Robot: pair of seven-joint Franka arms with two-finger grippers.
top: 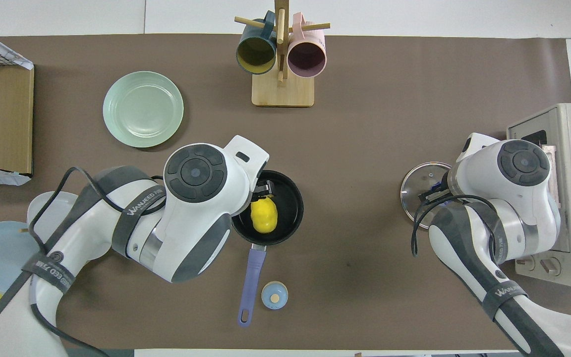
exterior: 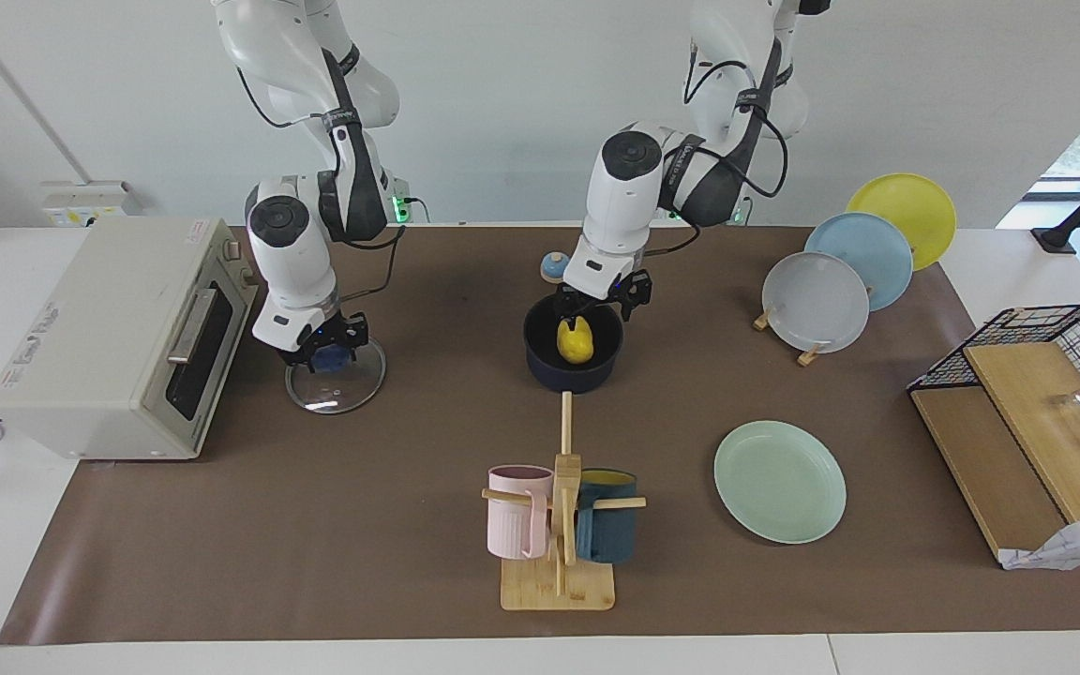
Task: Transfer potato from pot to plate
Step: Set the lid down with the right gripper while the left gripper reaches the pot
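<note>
The yellow potato (exterior: 577, 345) (top: 264, 218) lies in the dark blue pot (exterior: 540, 361) (top: 293, 208) at the middle of the table. The pot's long handle (top: 252, 280) points toward the robots. My left gripper (exterior: 579, 322) (top: 264, 191) is open and still above the pot, coming down toward the potato. The mint-green plate (exterior: 779, 480) (top: 142, 109) lies bare, farther from the robots, toward the left arm's end. My right gripper (exterior: 324, 352) is at the blue knob of a glass lid (exterior: 334, 384) (top: 414, 191) resting on the table.
A toaster oven (exterior: 118, 337) stands beside the lid at the right arm's end. A mug rack (exterior: 559, 525) stands farther from the robots than the pot. A small blue bell (exterior: 554, 268) sits by the pot's handle. A plate rack (exterior: 840, 281) and wire basket (exterior: 1046, 375) are at the left arm's end.
</note>
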